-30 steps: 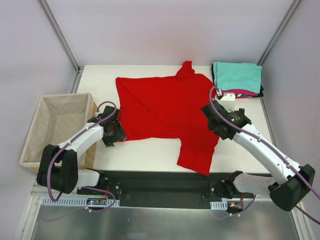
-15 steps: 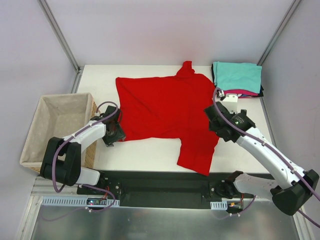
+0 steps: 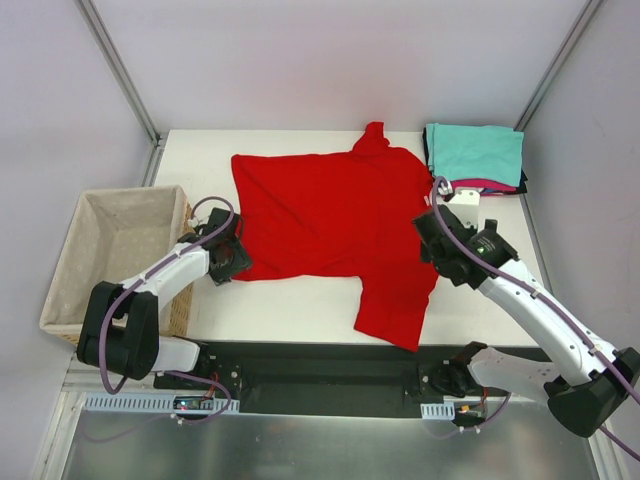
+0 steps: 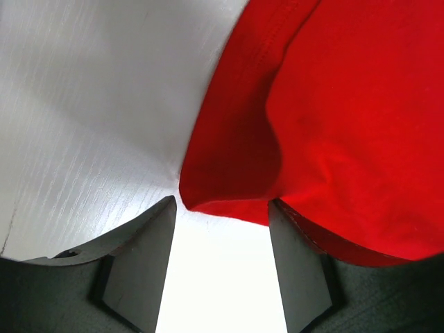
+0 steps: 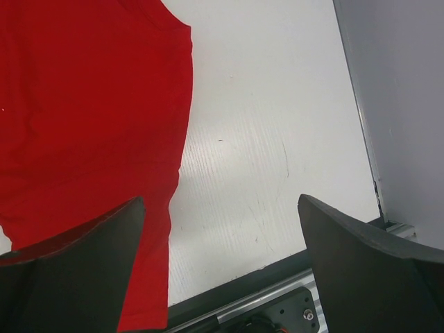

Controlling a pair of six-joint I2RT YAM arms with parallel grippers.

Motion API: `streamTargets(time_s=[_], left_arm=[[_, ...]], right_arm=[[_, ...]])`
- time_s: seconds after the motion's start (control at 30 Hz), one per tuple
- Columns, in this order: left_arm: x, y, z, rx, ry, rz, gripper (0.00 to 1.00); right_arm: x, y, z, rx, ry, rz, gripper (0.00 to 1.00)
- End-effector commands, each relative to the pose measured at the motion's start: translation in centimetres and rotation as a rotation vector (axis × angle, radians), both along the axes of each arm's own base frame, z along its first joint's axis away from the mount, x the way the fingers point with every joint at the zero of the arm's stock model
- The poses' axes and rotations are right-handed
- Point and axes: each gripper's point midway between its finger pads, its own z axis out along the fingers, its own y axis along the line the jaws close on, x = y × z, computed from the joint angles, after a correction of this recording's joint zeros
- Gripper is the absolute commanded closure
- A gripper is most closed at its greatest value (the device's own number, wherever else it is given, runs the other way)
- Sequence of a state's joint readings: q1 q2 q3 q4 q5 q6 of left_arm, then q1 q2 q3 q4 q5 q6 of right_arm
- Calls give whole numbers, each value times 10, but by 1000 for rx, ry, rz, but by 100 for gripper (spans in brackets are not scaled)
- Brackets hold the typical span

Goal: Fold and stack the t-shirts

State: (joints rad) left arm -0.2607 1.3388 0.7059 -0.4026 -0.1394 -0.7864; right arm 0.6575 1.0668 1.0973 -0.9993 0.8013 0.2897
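Red cloth sits right at the mouth of the left tool point(image 4: 222, 207). Its two dark fingers point(image 4: 139, 257) stand partly apart, and the near-left corner of the red t-shirt point(image 3: 330, 215) folds in at their tips. Bare white surface point(image 3: 290, 310) shows through the gap behind the fold. So it's spread, and as far as I can see nothing is actually squeezed. In the wrist view the cloth also runs along the outer side of the finger on the right.

The right tool point(image 5: 220, 201) is spread as wide as it goes. It's over the shirt's right edge, one finger above red fabric and the other above plain white surface. It's not touching the cloth.

The red t-shirt itself lies opened out across the middle of the surface, mostly flat with a few wrinkles. One small bit pokes toward the far edge, and a longer part on the right runs down nearly to the near edge.

Just past the right tool, in the far right corner, is the folded stack. The teal t-shirt point(image 3: 475, 150) is on top, with a strip of the magenta-pink t-shirt point(image 3: 487, 186) and an edge of the black t-shirt point(image 3: 428, 150) peeking out under it.

Off the left side, beside the left arm, is the wicker basket point(image 3: 70, 260) with its beige lining.
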Motion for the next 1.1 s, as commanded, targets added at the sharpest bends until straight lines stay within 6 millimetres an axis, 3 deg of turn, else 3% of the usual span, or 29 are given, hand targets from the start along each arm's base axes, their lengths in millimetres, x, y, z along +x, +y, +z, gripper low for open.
streamTargets(time_s=[0.0, 0.6, 0.7, 0.87, 1.07], left_arm=[[4, 5, 6, 10, -31, 34, 44], [-17, 29, -27, 72, 75, 126, 44], [-15, 28, -26, 64, 72, 122, 51], [-12, 24, -26, 42, 72, 117, 74], [-12, 21, -30, 31, 84, 111, 72]], right_arm=[[-2, 1, -2, 0, 5, 16, 3], [-9, -3, 4, 15, -3, 19, 3], [-11, -2, 1, 28, 9, 29, 3], [-19, 5, -9, 80, 28, 44, 3], [-27, 1, -15, 78, 40, 40, 3]])
